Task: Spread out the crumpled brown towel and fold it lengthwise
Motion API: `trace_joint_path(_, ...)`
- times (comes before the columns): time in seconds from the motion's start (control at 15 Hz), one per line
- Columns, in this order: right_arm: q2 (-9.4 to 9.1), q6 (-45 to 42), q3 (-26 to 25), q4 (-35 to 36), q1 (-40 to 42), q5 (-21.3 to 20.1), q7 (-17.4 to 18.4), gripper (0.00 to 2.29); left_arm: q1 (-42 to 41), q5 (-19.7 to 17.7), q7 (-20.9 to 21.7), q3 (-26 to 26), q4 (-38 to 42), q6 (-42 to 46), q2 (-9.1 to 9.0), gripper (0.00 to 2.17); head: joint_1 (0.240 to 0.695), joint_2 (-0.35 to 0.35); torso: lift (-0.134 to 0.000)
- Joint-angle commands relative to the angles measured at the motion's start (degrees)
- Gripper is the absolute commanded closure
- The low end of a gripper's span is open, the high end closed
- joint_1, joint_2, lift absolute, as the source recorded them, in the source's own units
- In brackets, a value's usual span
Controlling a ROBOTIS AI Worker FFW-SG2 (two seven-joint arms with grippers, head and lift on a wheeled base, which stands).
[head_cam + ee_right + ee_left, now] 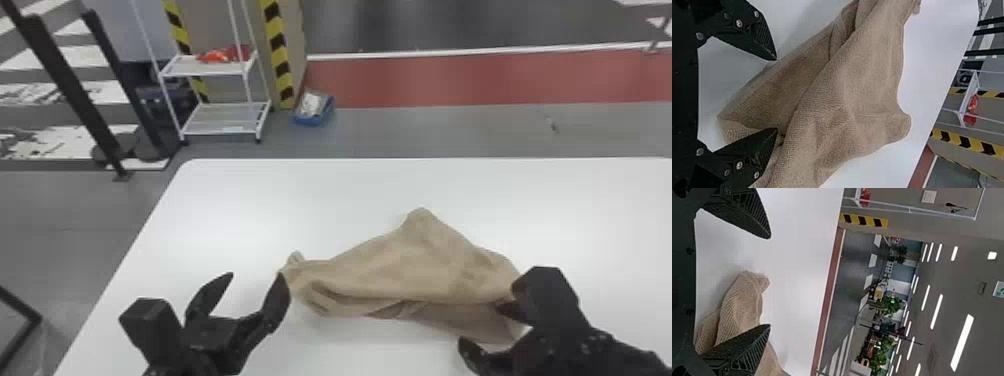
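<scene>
Head view: we see a crumpled brown fabric towel lying loose on a smooth white table, one rounded corner pointing to the far edge, its narrower end to our left and its near side tucked into uneven folds. At that narrow end, the black left gripper stands with fingers spread, empty. At the opposite end, we find the black right gripper also parted and gripping nothing, one finger over the cloth; whether it touches, we cannot tell. Beyond the table, we spot a white metal shelf rack holding red items, beside yellow-and-black striped posts, and a blue box on the grey floor.
</scene>
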State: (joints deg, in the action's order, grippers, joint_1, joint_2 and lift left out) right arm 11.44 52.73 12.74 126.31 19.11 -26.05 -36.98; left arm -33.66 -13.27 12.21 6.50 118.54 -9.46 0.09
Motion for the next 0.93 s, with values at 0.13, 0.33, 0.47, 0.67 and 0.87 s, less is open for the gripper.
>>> trace_joint_path(0.13, -0.10, 1.4, 0.9, -0.3, -0.9, -2.1, -0.6, 0.44, 0.0, 0.0, 0.0, 0.1, -0.1, 0.0, -0.24, 0.08, 0.695, 0.132, -0.124)
trace_joint_path(0.33, -0.01, 1.4, 0.9, -0.3, -0.9, -2.1, -0.7, 0.92, -0.1, 0.0, 0.0, 0.1, -0.1, 0.0, -0.24, 0.08, 0.695, 0.130, -0.124)
trace_joint_path(0.47, -0.01, 1.4, 0.8, -0.3, -0.9, -2.2, -0.7, 1.19, -0.3, 0.0, 0.0, 0.2, -0.1, 0.0, -0.24, 0.08, 0.695, 0.130, -0.124)
trace_joint_path(0.67, -0.10, 0.7, 0.3, -0.3, -0.8, -1.5, -0.5, 1.21, -0.3, 0.0, 0.1, 0.2, 0.0, 0.0, -0.24, 0.08, 0.695, 0.129, -0.124)
trace_joint_path(0.87, -0.10, -1.1, -2.9, 0.9, 0.1, 2.3, 0.1, 1.21, -0.4, -0.3, 0.4, 0.4, 0.1, 0.2, -0.24, 0.08, 0.695, 0.126, -0.124)
